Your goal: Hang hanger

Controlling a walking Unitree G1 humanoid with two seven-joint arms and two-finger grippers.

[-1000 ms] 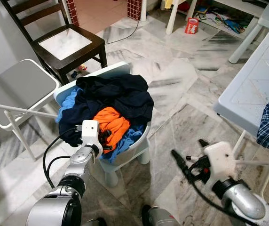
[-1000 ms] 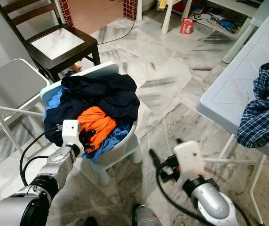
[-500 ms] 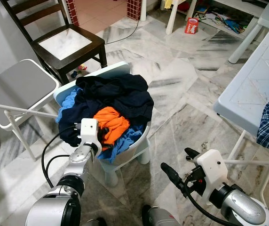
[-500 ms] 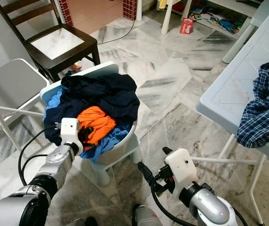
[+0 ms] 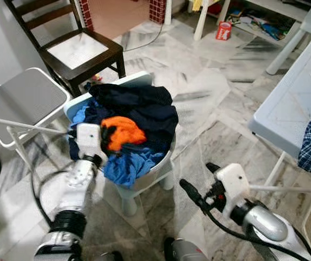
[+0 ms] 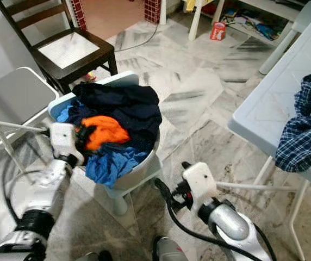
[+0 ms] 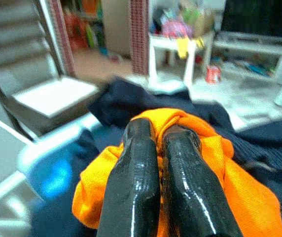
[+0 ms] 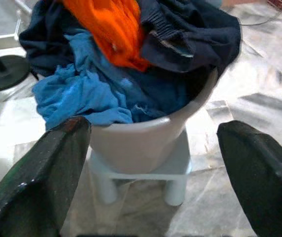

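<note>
the grey-veined marble floor (image 5: pixel 210 103) carries a small pale blue plastic stool (image 5: pixel 144 185), and on the stool sits a pale basin (image 6: pixel 139 168) heaped with navy, blue and orange clothes (image 5: pixel 136 122). a dark wooden chair (image 5: pixel 76 51) and a white folding chair with a grey seat (image 5: pixel 22 100) stand on the floor beside the basin. further off a red carton (image 5: pixel 223 30) stands on the tiles. to the robot's right, a white plastic surface (image 6: pixel 275 103) bears a crumpled blue plaid shirt (image 6: pixel 308 125).
</note>
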